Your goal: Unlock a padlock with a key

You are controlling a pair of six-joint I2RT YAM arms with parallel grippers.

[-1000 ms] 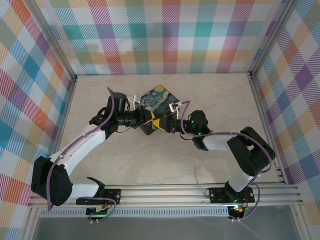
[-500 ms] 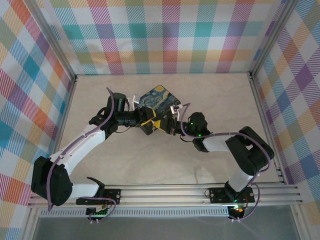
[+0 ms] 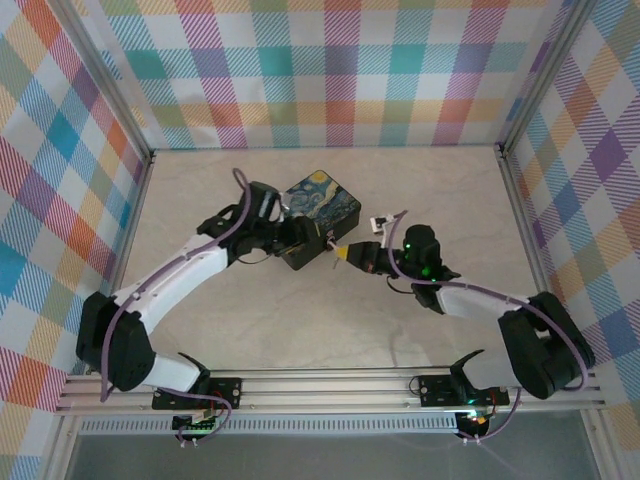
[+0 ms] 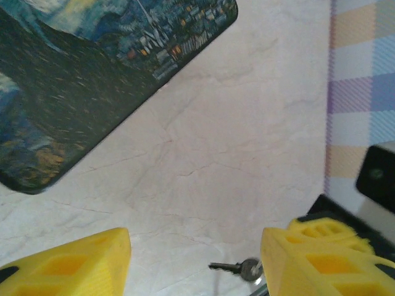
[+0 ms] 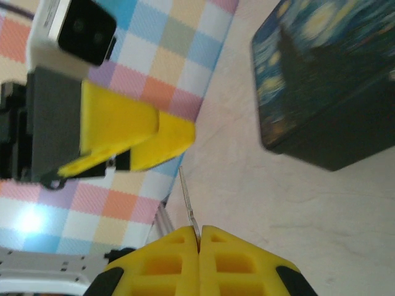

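The key [image 5: 187, 198] is a thin silver blade standing up out of my right gripper [image 5: 199, 237], which is shut on its head. In the left wrist view the key [image 4: 237, 267] hangs just above the marble table, close beside my left gripper's right finger. My left gripper [image 4: 194, 262] is open with nothing between its fingers [image 4: 71, 259]. From above, my left gripper [image 3: 318, 243] sits at the box's near corner and my right gripper [image 3: 344, 253] is just to its right, a small gap between them. The padlock is hidden.
A black box with a painted night-sky lid [image 3: 320, 198] stands at the table's middle back, also seen as the box [image 4: 86, 74] and the box [image 5: 333, 86]. Checked walls ring the marble table [image 3: 300, 320]. A metal rail [image 3: 330, 385] runs along the near edge.
My left gripper has opened and let go. My right gripper has drawn back to the right with the key, so the two grippers that met at the box's corner are now apart.
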